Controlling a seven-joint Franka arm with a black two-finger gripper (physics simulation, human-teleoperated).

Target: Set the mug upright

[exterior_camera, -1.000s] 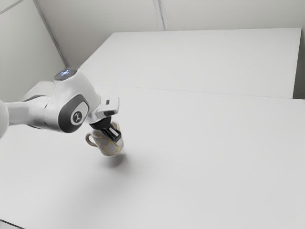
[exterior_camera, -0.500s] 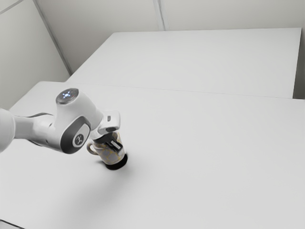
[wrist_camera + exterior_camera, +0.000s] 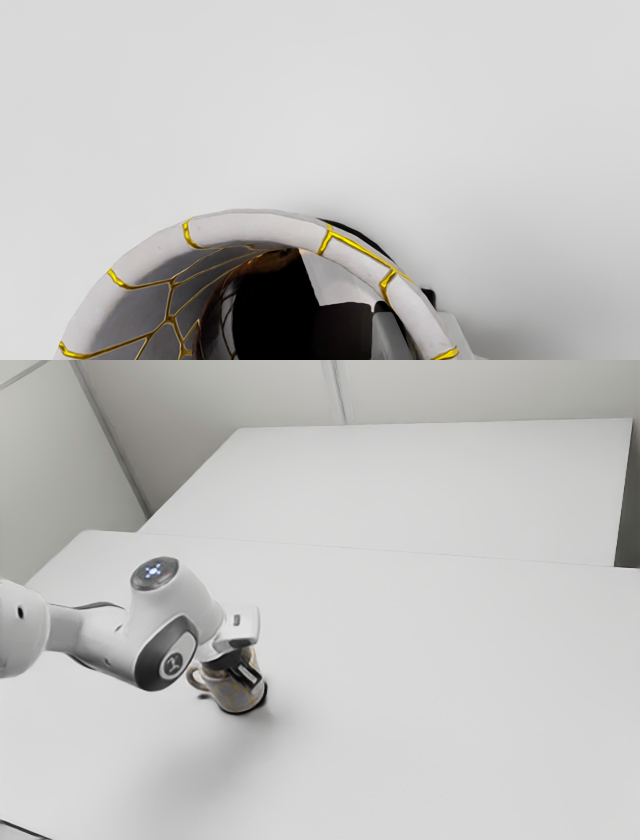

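Item, nearest: one off-white ceramic mug with gold crackle lines (image 3: 238, 692), on the exterior view's left side of the worktop; mouth up, base down, looped handle toward the exterior view's left. Change of note: a second ago it hung in the air with its shadow clear below; it has since come down, and the dark patch under it has shrunk to a thin crescent hugging the base. Whether the whole base bears on the surface, you cannot tell. Item: one black two-finger hand (image 3: 243, 673), closed on the mug's wall, one finger inside the mouth and one outside, spread no wider than the wall between them; in the wrist view the pale rim with gold seams (image 3: 260, 225) passes between the two. Item: one white and dark-grey jointed arm (image 3: 172, 622), lowered along with the mug. Item: one smooth white worktop (image 3: 430, 710), reaching away behind. Item, farthest: pale grey wall panels (image 3: 240, 390). Bearing on the task: the mug stands upright or very nearly so, and your job looks close to its end; what seems left is to make sure of a flat seat, then let go without the inner finger dragging the wall over.
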